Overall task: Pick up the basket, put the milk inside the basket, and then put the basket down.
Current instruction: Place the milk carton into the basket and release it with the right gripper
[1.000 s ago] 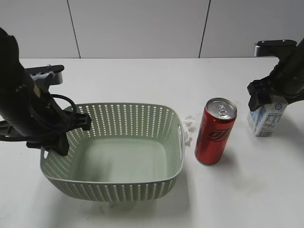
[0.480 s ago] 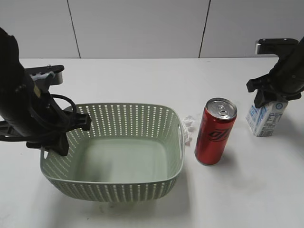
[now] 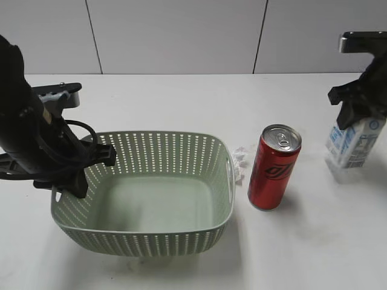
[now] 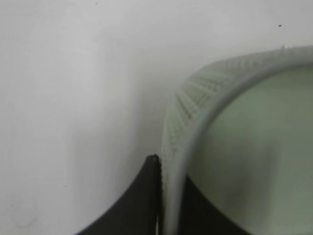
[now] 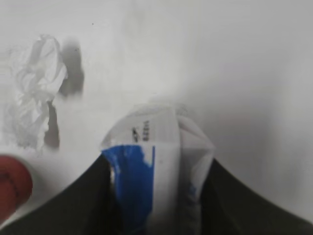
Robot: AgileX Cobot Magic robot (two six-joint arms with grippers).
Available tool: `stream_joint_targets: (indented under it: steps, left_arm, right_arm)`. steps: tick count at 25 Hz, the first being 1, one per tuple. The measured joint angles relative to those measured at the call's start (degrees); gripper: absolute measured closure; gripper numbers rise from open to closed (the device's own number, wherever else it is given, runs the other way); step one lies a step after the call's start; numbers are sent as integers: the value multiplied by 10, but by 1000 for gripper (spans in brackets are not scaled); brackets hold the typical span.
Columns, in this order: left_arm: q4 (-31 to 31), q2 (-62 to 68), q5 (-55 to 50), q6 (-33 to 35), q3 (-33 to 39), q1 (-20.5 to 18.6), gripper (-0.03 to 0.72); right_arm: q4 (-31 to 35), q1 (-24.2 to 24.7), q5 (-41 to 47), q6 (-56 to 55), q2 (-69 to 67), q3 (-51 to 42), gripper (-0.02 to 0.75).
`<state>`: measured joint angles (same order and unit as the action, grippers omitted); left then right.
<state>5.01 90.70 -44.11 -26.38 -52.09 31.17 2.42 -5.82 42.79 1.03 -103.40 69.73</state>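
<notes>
The pale green slotted basket (image 3: 158,193) is at the centre-left, held up slightly off the table. My left gripper (image 3: 71,181) is shut on its left wall; in the left wrist view my left gripper (image 4: 171,196) pinches the basket rim (image 4: 205,93) between its fingers. My right gripper (image 3: 357,112) is shut on the white and blue milk carton (image 3: 355,144) and holds it lifted above the table at the far right. In the right wrist view my right gripper (image 5: 156,191) has the carton (image 5: 161,147) between its black fingers.
A tall red drink can (image 3: 274,167) stands between the basket and the milk. A crumpled bit of white wrapper (image 3: 242,162) lies beside the basket's right handle and also shows in the right wrist view (image 5: 34,93). A white wall runs behind the table.
My right gripper has lifted the milk carton off the table and moved it up and to the right. The left arm and the basket have not moved.
</notes>
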Motion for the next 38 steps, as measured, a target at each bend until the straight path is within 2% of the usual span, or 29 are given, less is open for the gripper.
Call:
stream_joint_targets:
  steps: [5,12,18,21,24,31,38]
  left_arm:
    - [0,0,0,0,0,0,683]
    - [7,0,4,0,4,0,683]
    - [39,0,47,0,62,23,683]
    - [39,0,63,0,67,25,683]
    - [31,0,73,-2,67,25,683]
    - [30,0,74,-6,67,26,684]
    - [26,0,74,-7,67,26,684]
  right_arm:
    - [-1,0,59,0,86,-31,430]
    - [-1,0,68,-1,243,-123,430]
    - [1,0,78,9,350,-202,432]
    - [28,-8,95,37,381,-213,432]
    - [38,-57,96,42,402,-212,432]
    - [40,-263,89,-44,402,-160,432]
    - [15,-409,76,-89,287,-49,432]
